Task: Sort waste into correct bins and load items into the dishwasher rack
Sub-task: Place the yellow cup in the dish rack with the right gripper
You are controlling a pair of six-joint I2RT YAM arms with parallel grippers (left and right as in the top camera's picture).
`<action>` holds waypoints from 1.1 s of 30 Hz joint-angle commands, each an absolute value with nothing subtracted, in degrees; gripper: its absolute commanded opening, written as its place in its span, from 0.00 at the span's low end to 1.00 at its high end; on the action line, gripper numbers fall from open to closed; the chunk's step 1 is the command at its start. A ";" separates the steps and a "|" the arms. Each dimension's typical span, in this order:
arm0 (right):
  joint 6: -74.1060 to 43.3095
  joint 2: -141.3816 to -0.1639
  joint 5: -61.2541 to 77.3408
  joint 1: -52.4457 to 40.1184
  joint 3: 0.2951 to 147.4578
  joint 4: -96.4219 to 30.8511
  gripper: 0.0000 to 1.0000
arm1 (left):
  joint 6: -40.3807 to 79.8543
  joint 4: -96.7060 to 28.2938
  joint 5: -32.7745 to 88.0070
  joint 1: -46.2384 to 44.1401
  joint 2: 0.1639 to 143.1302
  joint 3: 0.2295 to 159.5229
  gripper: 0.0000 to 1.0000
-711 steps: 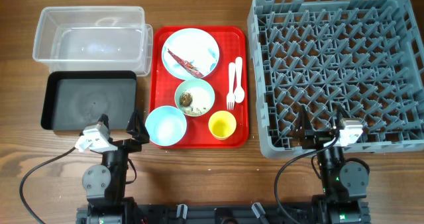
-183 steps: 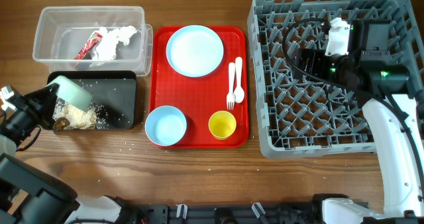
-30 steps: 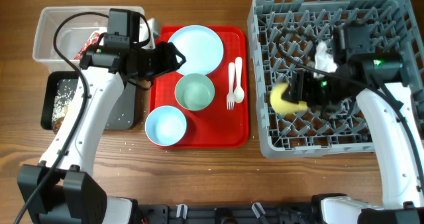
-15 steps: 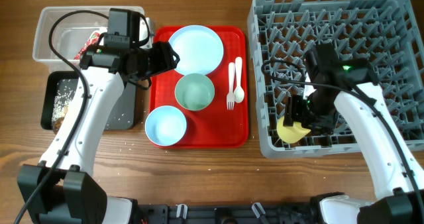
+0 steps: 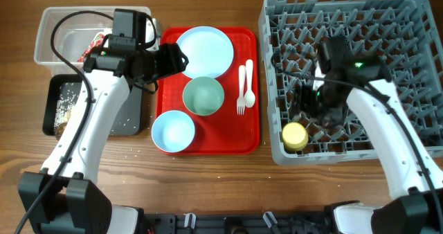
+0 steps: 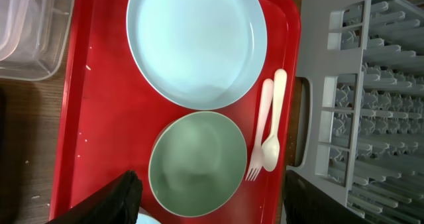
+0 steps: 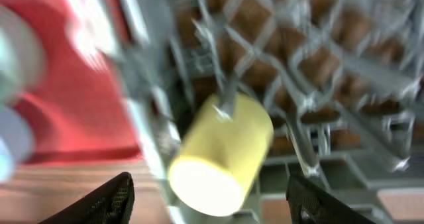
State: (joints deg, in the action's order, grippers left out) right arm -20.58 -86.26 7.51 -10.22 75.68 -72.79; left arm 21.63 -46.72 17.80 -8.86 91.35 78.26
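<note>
- Green bowl (image 6: 197,163), on the red tray (image 6: 93,118), lies centred just ahead of the left jaws: wide open, empty.
- Right jaws, spread and empty, hang near the yellow cup (image 5: 295,136) in the rack (image 5: 415,26).

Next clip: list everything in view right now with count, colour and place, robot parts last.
dishwasher rack: 1, grey, right side
yellow cup: 1, yellow, rack's near-left corner
red tray: 1, red, centre
plate: 1, pale blue, tray's far end
green bowl: 1, pale green, tray's middle
blue bowl: 1, light blue, tray's near-left corner
fork, spoon: 1 each, white, tray's right edge
clear tub: 1, far left, holds red wrapper
black tray: 1, before tub, holds food scraps
left tool: open, by plate's left edge
right tool: open, over cup
</note>
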 commanded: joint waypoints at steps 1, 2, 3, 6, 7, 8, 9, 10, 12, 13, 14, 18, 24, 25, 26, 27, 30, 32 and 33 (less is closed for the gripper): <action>-17.37 -86.41 13.74 -10.55 84.60 -69.08 0.75 | 19.46 -46.98 15.35 -8.14 87.35 79.11 0.72; -16.53 -86.41 16.01 -10.92 86.21 -66.08 0.75 | 19.46 -47.05 14.61 -7.84 86.35 79.26 0.74; -16.75 -86.41 17.04 -11.88 86.91 -62.00 0.75 | 19.40 -47.03 13.87 -7.05 84.55 79.26 0.76; -19.88 -88.79 16.62 -16.25 86.89 -53.01 0.74 | 18.37 -47.70 13.78 -2.79 79.29 79.26 0.82; -20.36 -90.02 16.62 -17.56 86.89 -51.51 0.72 | 18.26 -47.92 13.80 -1.48 78.32 79.26 0.83; -21.54 -92.31 16.60 -19.51 86.89 -49.65 0.72 | 17.76 -48.34 13.82 0.30 77.34 79.26 0.83; -22.13 -94.00 16.60 -20.75 86.89 -48.60 0.71 | 16.64 -48.77 13.85 2.00 76.69 79.26 0.82; -23.03 -96.38 16.47 -22.37 86.89 -47.42 0.69 | 15.62 -49.39 13.85 3.81 76.31 79.26 0.82; -24.56 -100.53 16.45 -24.84 86.89 -45.50 0.64 | 12.34 -51.13 13.85 7.27 76.40 79.24 0.78; -24.69 -102.21 16.45 -25.76 86.89 -44.71 0.61 | 10.46 -51.90 13.89 8.36 76.73 79.24 0.76; -25.67 -104.51 16.36 -26.70 86.89 -44.23 0.59 | 8.32 -52.88 13.85 9.58 77.19 79.24 0.75; -27.66 -111.22 17.08 -28.14 86.89 -44.42 0.52 | 4.71 -54.68 13.72 11.27 79.05 79.05 0.86; -28.71 -120.68 25.04 -28.60 86.89 -42.89 0.39 | 4.78 -54.72 13.23 11.38 80.27 78.98 1.00; -29.10 -121.54 26.33 -28.60 86.89 -42.35 0.38 | 4.91 -54.68 13.21 11.38 80.27 78.98 1.00; -30.09 -121.93 26.70 -28.62 86.89 -42.04 0.35 | 4.91 -54.74 13.19 11.38 80.27 78.98 1.00; -30.26 -122.32 26.85 -28.67 86.89 -41.76 0.32 | 4.91 -54.74 13.19 11.38 80.27 78.98 1.00; -30.59 -122.48 26.63 -28.93 86.89 -41.67 0.20 | 4.91 -54.74 13.19 11.38 80.27 78.98 1.00; -30.85 -122.48 26.65 -28.91 86.89 -41.67 0.06 | 4.91 -54.74 13.19 11.38 80.27 78.98 1.00; -31.53 -122.34 26.61 -28.91 86.91 -41.80 0.04 | 4.91 -54.74 13.19 11.38 80.27 78.98 1.00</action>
